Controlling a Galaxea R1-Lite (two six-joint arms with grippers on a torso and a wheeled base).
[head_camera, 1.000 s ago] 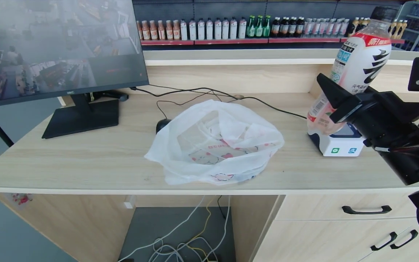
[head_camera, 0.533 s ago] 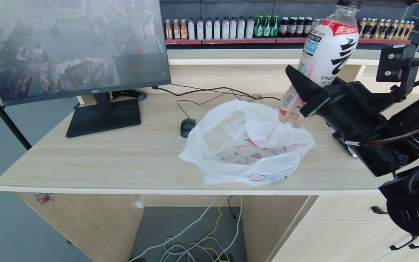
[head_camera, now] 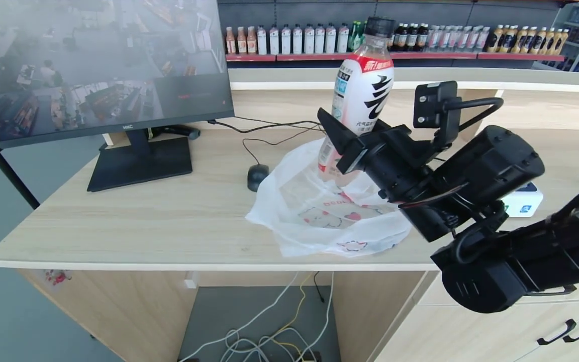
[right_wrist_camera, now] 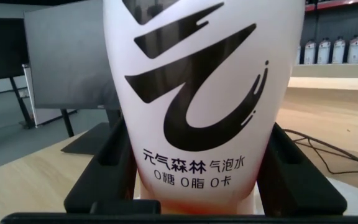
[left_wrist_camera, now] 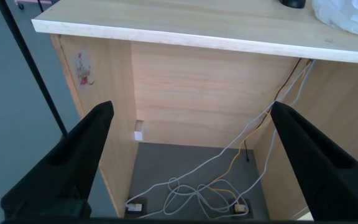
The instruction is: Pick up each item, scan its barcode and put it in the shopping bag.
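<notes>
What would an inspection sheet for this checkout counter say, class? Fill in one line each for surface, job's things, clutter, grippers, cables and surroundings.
Surface: wooden counter, pale and level.
Job's things: bottle upright, its base over the open shopping bag; scanner on the counter, partly hidden by the right arm.
Clutter: monitor; mouse beside the bag.
Grippers: right gripper shut on the bottle; left gripper open, holding nothing, low in front of the counter.
Cables: black cables on the counter behind the bag; loose wires on the floor underneath.
Surroundings: shelves of bottles behind; drawers at the right.
</notes>
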